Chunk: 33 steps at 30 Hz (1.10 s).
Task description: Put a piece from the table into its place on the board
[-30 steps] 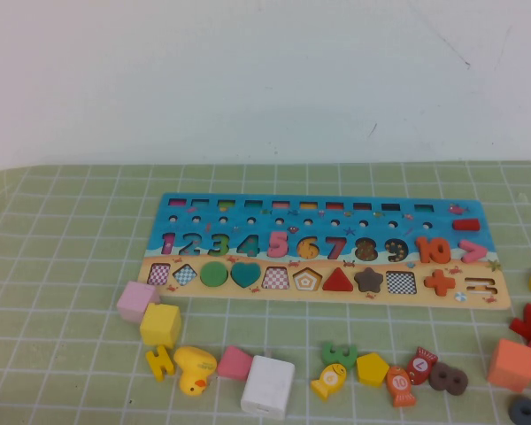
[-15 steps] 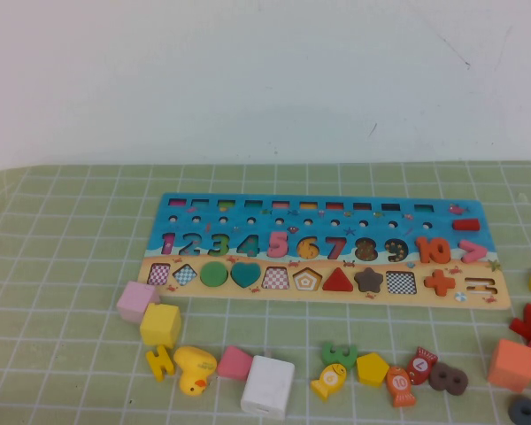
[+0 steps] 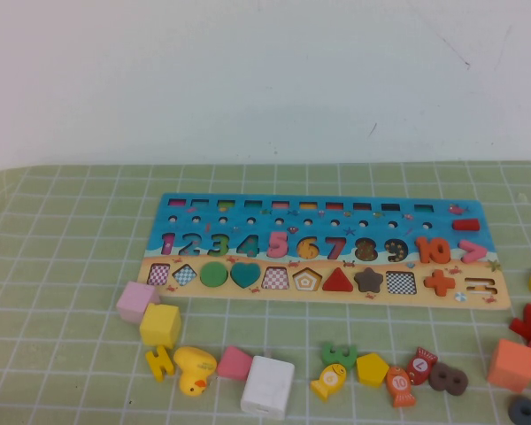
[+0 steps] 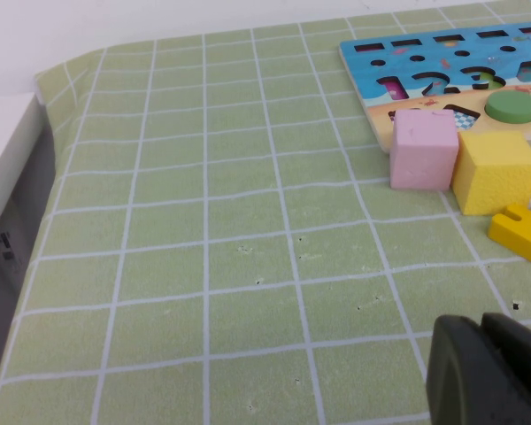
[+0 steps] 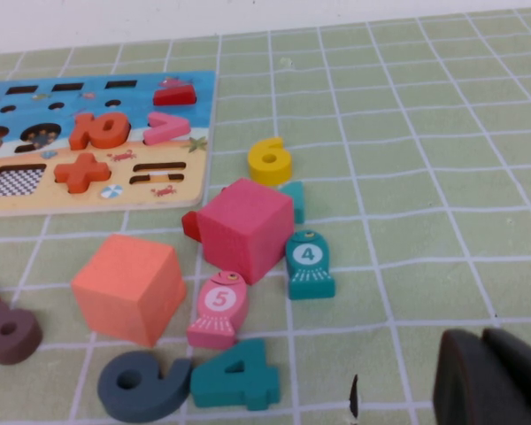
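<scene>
Green gridded matting covers the worktop point(image 3: 71, 221), with the board point(image 3: 323, 248) lying flat at its middle. Off the board's right end, the piece point(image 5: 269, 160), a yellow 6, rests on the mat just beside a pink cube point(image 5: 245, 228). Neither the left gripper point(image 4: 491, 372) nor the right gripper point(image 5: 496, 376) touches anything; their fingers are closed.
</scene>
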{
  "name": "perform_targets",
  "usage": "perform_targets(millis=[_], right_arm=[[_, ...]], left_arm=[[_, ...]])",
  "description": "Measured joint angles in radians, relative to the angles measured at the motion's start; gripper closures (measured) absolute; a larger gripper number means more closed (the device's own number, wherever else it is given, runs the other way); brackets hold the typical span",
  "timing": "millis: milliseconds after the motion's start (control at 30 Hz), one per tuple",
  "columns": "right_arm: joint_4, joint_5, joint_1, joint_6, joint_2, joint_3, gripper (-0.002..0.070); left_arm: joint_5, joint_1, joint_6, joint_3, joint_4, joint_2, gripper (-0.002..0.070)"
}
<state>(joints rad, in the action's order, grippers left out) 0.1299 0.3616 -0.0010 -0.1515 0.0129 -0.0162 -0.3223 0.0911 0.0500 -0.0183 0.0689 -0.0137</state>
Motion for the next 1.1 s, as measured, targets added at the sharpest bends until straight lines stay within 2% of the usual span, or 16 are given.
perform_targets(millis=[233, 567, 767, 900, 1000, 1100], right_arm=[[0.002, -0.077, 0.000, 0.000, 0.000, -0.012, 0.0679], [0.006, -0.704, 0.000, 0.000, 0.000, -0.012, 0.0679], [-0.006, -0.909, 0.000, -0.012, 0.000, -0.012, 0.0679], [-0.089, -0.895, 0.000, 0.001, 0.000, 0.015, 0.0679], [-0.130, -0.750, 0.000, 0.078, 0.000, 0.126, 0.0679], [-0.140, -0.522, 0.000, 0.152, -0.031, 0.309, 0.0679]], left_arm=[[0.000, 0.000, 0.000, 0.000, 0.000, 0.000, 0.0677], [0.000, 0.000, 0.000, 0.000, 0.000, 0.000, 0.0677], [0.000, 0.000, 0.000, 0.000, 0.000, 0.000, 0.0677], [0.000, 0.000, 0.000, 0.000, 0.000, 0.000, 0.0677], [0.000, 0.000, 0.000, 0.000, 0.000, 0.000, 0.0677], [0.000, 0.000, 0.000, 0.000, 0.000, 0.000, 0.0677]])
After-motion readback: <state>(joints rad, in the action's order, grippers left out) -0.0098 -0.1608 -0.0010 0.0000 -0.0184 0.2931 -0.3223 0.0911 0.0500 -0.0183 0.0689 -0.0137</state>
